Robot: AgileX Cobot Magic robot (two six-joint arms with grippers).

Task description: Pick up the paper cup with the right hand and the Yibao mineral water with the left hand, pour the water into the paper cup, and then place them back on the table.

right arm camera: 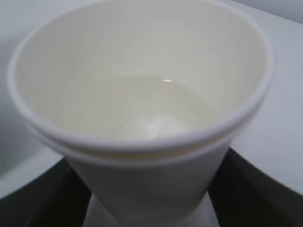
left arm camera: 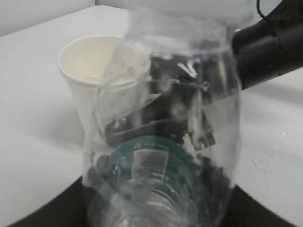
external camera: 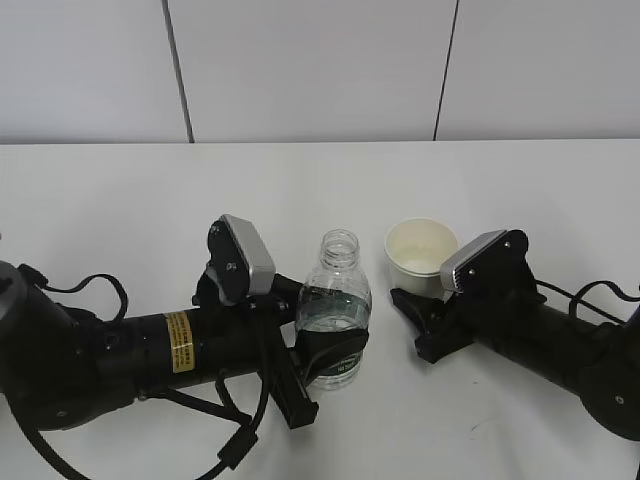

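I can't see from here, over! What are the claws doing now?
Left claw around the Yibao mineral water, upright on the table. Right claw at the paper cup; water inside. Nothing in the way.

Exterior view slants down at the table (external camera: 120, 190); both wrist views, close-up, share the paper cup (left arm camera: 90, 66).

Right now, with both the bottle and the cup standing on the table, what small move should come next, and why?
Probably open both end effectors. The small white paper cup already holds water, and it and the clear ribbed plastic bottle stand upright on the white table.
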